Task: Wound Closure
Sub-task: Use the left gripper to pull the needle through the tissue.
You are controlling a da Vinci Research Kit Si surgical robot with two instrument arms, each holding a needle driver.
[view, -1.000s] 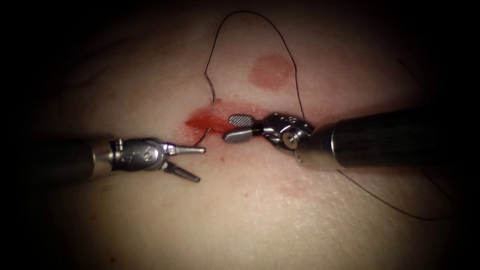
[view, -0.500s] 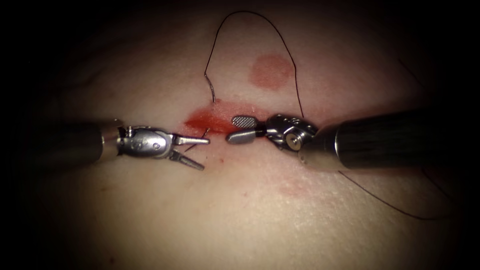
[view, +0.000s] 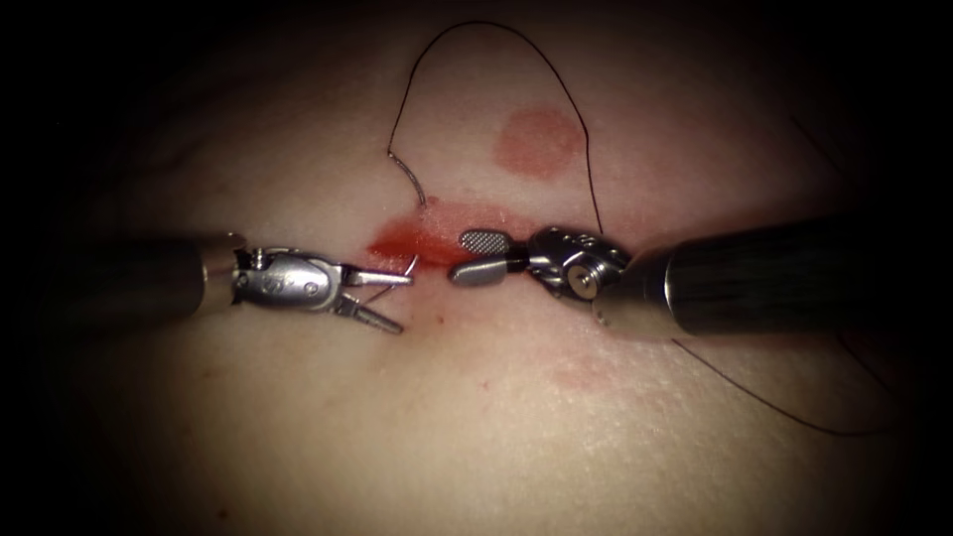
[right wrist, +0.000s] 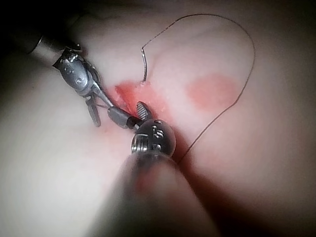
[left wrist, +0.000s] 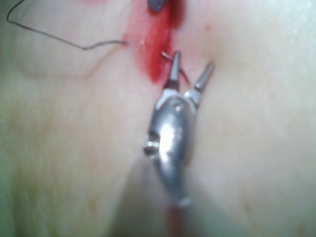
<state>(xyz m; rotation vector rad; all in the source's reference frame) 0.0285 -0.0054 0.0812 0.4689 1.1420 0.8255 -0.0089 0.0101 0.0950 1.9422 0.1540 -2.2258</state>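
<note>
The curved needle [view: 409, 179] is in the tissue [view: 476, 437] at the red-stained cut [view: 422, 240]. Its tail end stands out on the cut's far side and its tip [view: 409, 264] comes out on the near side, at the cut's left end. My left tool [view: 405, 303] is open with nothing gripped; the needle's emerging part [left wrist: 180, 73] runs between its jaws. My right tool [view: 459, 256] is open at the cut's right and holds nothing. Thread [view: 496, 25] arcs from the needle's tail over the tissue and passes under the right shaft.
A round pink mark [view: 539, 142] lies on the tissue beyond the cut. The thread's long tail [view: 784, 417] trails across the tissue at the lower right. In the right wrist view the left tool [right wrist: 79, 74] faces the right tool [right wrist: 129, 114] across the cut.
The left tool moved up and right until its open jaws reached the needle's tip. The needle's tail end has since swung to the left. The right tool barely moved.
</note>
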